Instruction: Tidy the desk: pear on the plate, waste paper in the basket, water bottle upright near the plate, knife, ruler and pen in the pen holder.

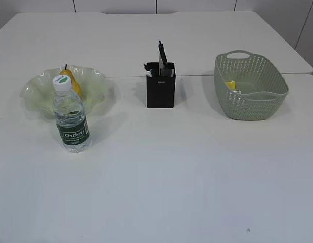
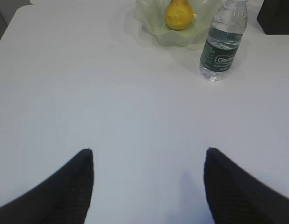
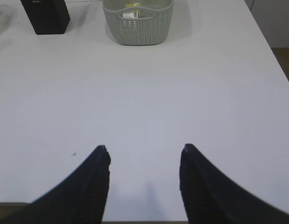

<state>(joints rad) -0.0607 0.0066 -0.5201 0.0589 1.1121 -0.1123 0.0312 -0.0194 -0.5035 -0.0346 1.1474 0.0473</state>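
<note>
Both grippers, left (image 2: 149,156) and right (image 3: 144,151), hang wide, holding nothing, above the bare white desk (image 1: 161,192).

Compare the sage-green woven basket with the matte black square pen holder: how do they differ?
The sage-green woven basket is wide, low and perforated; the matte black square pen holder is narrow, tall and solid-walled. The basket's contents lie low inside; the holder's tools stick up above its rim. Both stand upright on the white desk.

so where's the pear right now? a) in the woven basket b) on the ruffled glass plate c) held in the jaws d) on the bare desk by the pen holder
b, the pear sits in the plate, behind the upright water bottle.
</note>
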